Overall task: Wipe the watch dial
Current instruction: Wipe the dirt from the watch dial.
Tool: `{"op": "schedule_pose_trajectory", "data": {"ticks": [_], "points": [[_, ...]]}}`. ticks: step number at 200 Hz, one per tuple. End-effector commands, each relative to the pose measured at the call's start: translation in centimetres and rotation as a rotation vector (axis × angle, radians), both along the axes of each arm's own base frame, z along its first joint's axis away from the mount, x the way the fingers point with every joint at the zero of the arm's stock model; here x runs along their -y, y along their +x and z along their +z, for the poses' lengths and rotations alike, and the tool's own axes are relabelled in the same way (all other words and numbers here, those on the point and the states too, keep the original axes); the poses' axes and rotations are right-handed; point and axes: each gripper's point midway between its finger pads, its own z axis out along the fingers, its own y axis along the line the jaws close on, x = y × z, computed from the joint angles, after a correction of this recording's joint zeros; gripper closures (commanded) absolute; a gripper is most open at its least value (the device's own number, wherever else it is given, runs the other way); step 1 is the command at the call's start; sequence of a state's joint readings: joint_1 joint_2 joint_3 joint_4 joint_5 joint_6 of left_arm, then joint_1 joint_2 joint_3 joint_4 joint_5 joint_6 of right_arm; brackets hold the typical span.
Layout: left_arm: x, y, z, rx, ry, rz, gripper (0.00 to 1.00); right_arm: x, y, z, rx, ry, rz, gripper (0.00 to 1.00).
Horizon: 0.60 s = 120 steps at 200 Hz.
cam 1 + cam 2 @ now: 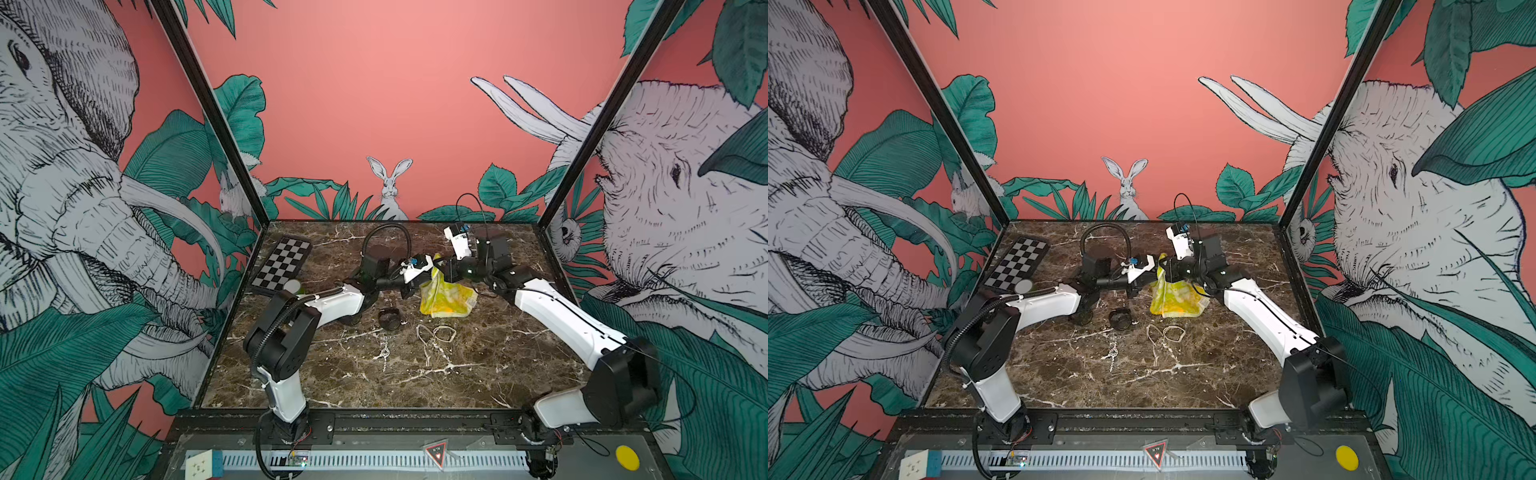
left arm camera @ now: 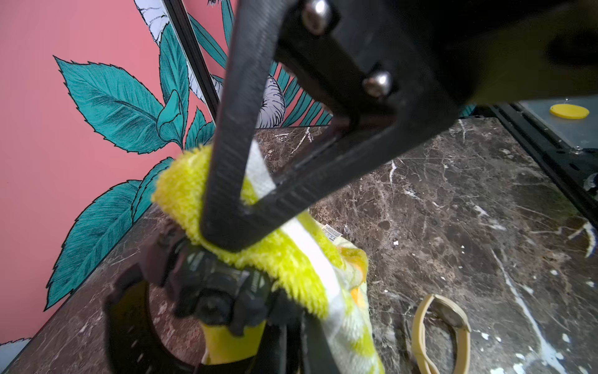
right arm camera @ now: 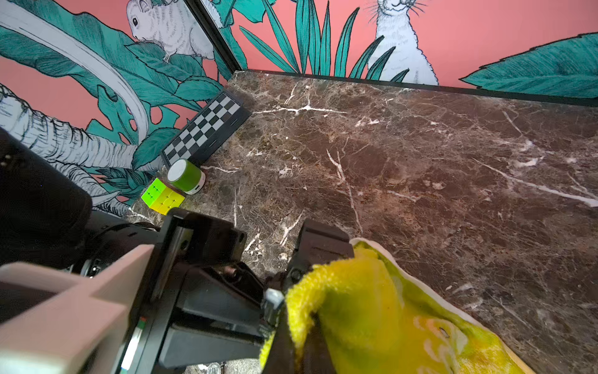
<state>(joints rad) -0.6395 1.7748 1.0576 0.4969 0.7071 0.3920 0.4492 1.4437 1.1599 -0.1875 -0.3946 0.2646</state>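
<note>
We see the two arms meet just above the middle of both top views. The left pincer (image 2: 223, 240) is clamped on the yellow cloth (image 2: 291, 262), which lies against the dial of the black watch (image 2: 213, 285), low and left of centre in the left wrist view. The right pincer (image 1: 444, 267) is closed, gripping that watch above the counter (image 1: 478, 374).

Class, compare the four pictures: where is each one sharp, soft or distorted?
Left wrist view: the left gripper and the watch are soft, the marble table crisp. Right wrist view: the near cloth is blurred, the checkerboard sharp. In both top views the wide lens splays the frame posts outward.
</note>
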Motion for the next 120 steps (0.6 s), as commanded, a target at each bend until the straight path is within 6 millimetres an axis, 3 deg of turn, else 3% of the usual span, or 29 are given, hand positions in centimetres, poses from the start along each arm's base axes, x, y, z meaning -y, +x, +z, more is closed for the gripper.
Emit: {"op": "schedule_pose_trajectory", "data": {"ticks": [1,51,120], "points": [[1.0,-1.4,4.1,0.1,-0.093,-0.098,1.0,1.1,1.2,-1.5,-0.004,-0.073,-0.074,1.0],[0.9,-1.5,4.5,0.112,-0.105,-0.095,1.0,2.9,1.9,-2.9,-0.019,-0.191,-0.142,1.0],[0.7,-0.7,4.0,0.091,-0.084,-0.057,1.0,3.5,0.9,-3.1,-0.024,-0.207,-0.138,1.0]]}}
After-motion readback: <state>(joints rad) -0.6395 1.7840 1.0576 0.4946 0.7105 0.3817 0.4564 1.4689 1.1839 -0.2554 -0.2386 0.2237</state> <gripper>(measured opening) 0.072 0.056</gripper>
